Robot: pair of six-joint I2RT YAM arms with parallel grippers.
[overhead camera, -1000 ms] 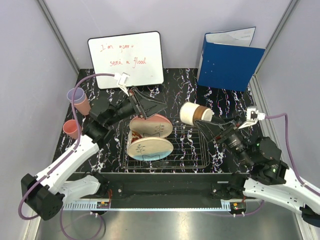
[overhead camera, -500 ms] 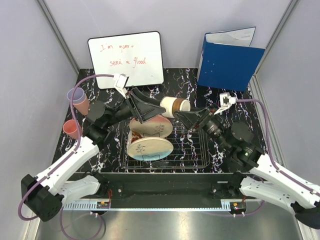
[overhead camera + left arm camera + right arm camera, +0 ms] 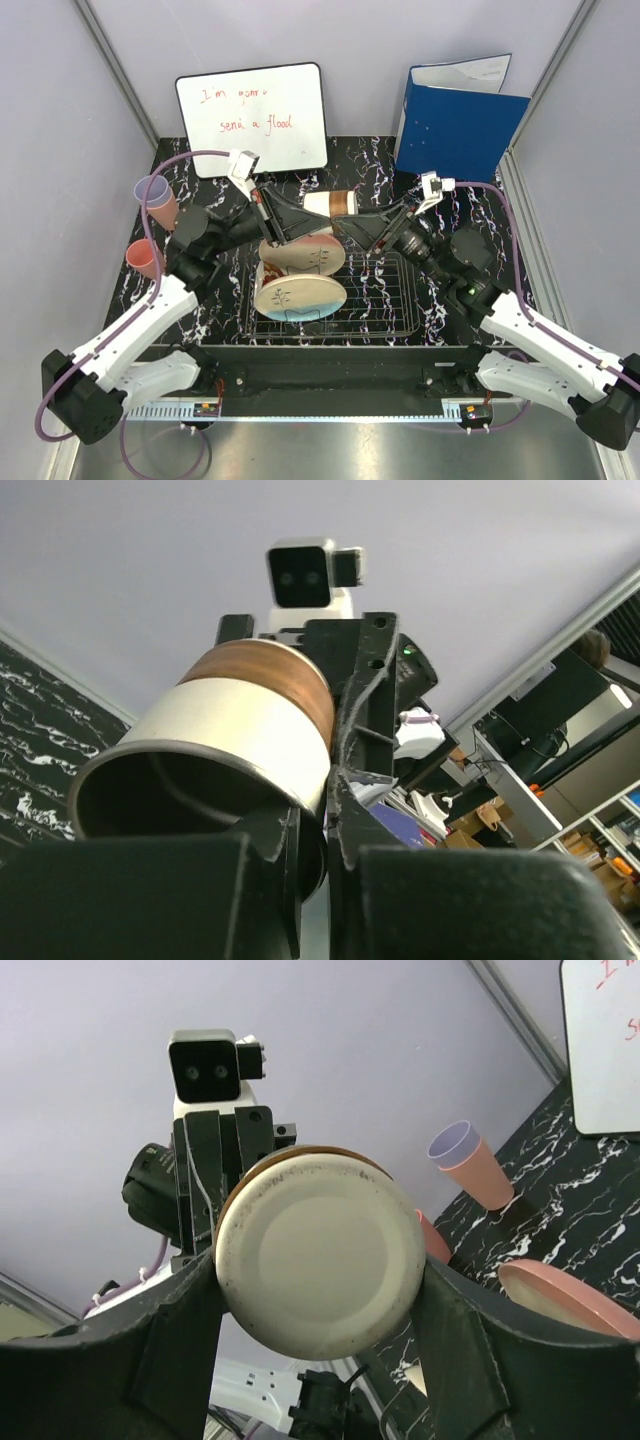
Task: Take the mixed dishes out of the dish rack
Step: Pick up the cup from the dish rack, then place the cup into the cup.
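Two robot arms are meeting in mid-air over a low black wire dish rack, which is sitting on a black marble-patterned table. Between them they are holding a small cream bowl with a brown band. The bowl is lying on its side in the air above the rack, toward the rack's back. Its dark mouth is facing the left arm and its round cream base is facing the right arm.

The left gripper is pinching the bowl's rim. Its wrist camera is showing one finger inside the mouth and the other against the cream outer wall, with the jaws drawn tight on that wall. The right gripper is reaching in from above the rack's right side. Its jaws are spread wide, and its two fingers are pressing on opposite sides of the bowl near the base, so it is clamped on the bowl too.

In the rack's left half, two round plates, the front one cream-blue and the back one cream-pink, with a thin twig drawing are leaning tilted, one just behind the other.

On the table to the left of the rack, a lavender tumbler nested in a pink one and a single pink tumbler are resting. Behind the rack, a white board with red handwriting and a blue folder are standing against the back wall.
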